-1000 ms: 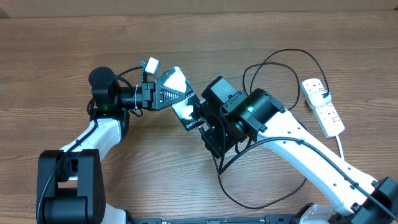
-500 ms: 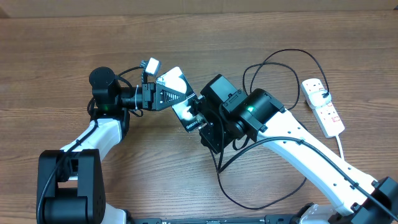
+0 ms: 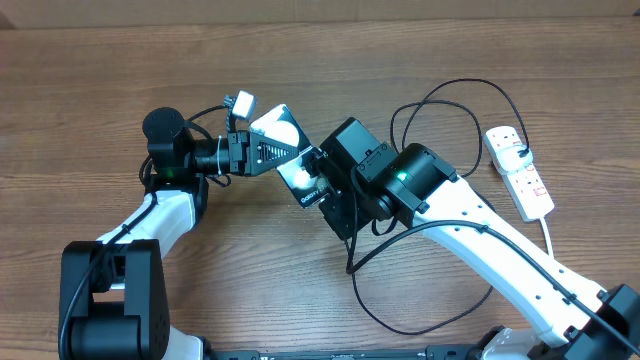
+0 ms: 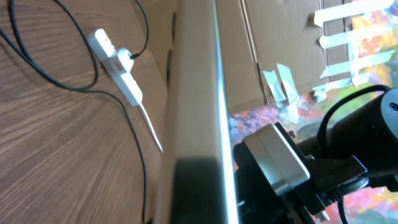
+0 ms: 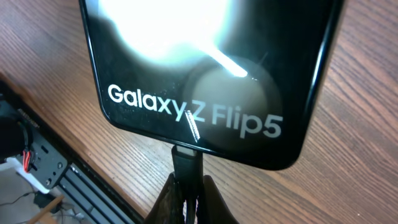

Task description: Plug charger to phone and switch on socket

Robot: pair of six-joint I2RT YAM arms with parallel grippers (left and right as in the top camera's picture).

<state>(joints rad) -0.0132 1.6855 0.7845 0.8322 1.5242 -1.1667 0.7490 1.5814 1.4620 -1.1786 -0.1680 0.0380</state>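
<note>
Phone: the phone [image 5: 205, 74] was held clear of the surface [image 3: 100, 90], tilted, between the two arms. It was a glossy black slab with "Galaxy Z Flip5" readable on its face in the right wrist view.
Left pincer: the left pincer [image 3: 290, 152] was pressed onto the phone, carrying it.
Right pincer: the right pincer [image 5: 188, 196] was pinching the connector tip [image 5: 188, 158] of the charger [image 3: 440, 90]. The tip stood against the middle of the phone's lower edge, but whether it was fully seated could not be told.
Charger: the thin black cable looped over the surface from the right arm to the socket [image 3: 522, 175], where the small black plug [image 3: 522, 152] sat at the strip's far end.
Socket: it lay flat at the right side, well apart from both pincers.
How the phone would handle: probably light and rigid, with slick glass that could slip or crack. It was best gripped across its edges rather than on the face, and braced against the push of the tip.
How the charger would handle: the cable looked limp and would carry no push. The only useful hold was the stiff housing just behind the tip, kept in line with the port.
How the socket would handle: the strip looked light and might slide, so its switch would likely need a straight downward press.
</note>
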